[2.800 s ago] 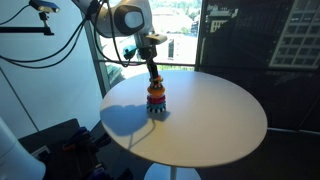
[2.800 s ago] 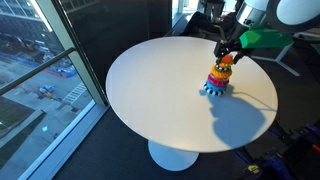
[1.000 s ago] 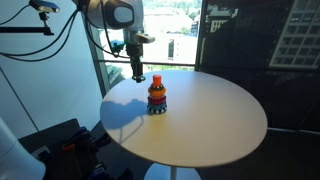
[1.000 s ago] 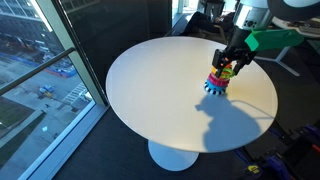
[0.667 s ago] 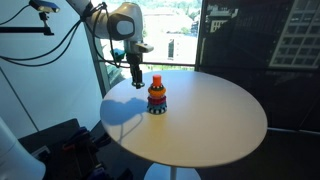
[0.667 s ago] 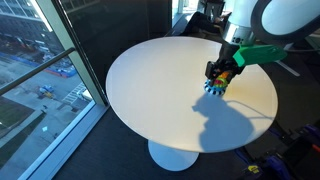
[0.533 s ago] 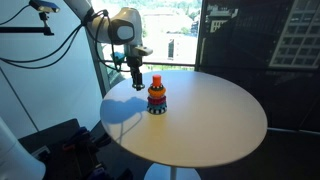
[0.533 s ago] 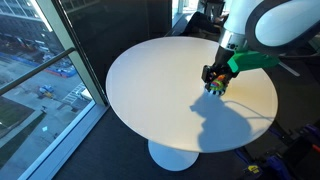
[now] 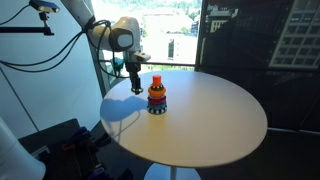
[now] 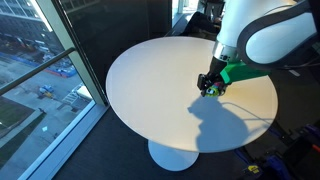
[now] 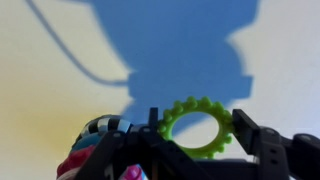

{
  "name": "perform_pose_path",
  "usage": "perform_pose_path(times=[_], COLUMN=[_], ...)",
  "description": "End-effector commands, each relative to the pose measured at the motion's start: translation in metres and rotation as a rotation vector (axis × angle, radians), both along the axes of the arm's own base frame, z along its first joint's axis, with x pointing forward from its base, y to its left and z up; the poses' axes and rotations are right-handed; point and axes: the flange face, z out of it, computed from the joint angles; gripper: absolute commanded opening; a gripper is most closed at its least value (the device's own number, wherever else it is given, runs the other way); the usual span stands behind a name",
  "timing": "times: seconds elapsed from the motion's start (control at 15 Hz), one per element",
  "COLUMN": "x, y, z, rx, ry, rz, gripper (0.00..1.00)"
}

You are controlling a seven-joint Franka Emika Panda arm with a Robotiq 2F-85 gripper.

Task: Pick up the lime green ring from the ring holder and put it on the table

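Exterior view, left to right: arm comes down from upper left, gripper [image 9: 136,88] low over the table [image 9: 220,120], just beside the ring holder [image 9: 156,98] on its left, not over the peg. Holder stands upright near the table's left-centre with red/orange rings stacked on it. Arm shadow [image 9: 120,115] falls on the tabletop left of the holder. In an exterior view from the opposite side, bare tabletop [image 10: 150,90] on the left, then the gripper [image 10: 207,88] close to the surface. The arm body blocks most of the holder here, and the ring is just a small lime patch at the fingertips. Wrist view, left to right: lower part of the ring holder [image 11: 98,150] at lower left, striped and red parts visible, blurred. Next to it is the lime green ring [image 11: 197,105], toothed outer edge, off the peg, lying flat-on to the camera between the two dark fingers [image 11: 245,128]. Both fingers meet the ring's outer edge, one on each side, so the gripper [image 11: 198,125] reads as clamped on the ring. The ring's underside doesn't touch the table. Blue arm shadow [image 11: 180,50] covers the tabletop behind the ring.
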Motion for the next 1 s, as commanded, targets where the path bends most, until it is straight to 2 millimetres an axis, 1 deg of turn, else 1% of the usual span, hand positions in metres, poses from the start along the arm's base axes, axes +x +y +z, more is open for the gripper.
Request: perform_pose_path(times=[0.0, 0.07, 0.33, 0.53, 0.93], x=[0.000, 0.001, 0.005, 0.008, 0.004], y=[-0.001, -0.001, -0.006, -0.006, 0.007], z=[0.001, 0.001, -0.009, -0.024, -0.056], rx=[0.000, 0.000, -0.018, -0.026, -0.040], ry=[0.001, 0.001, -0.023, -0.026, -0.002], rz=[-0.001, -0.002, -0.036, -0.042, -0.029], gripper=[0.73, 0.48, 0.48, 0.48, 0.48])
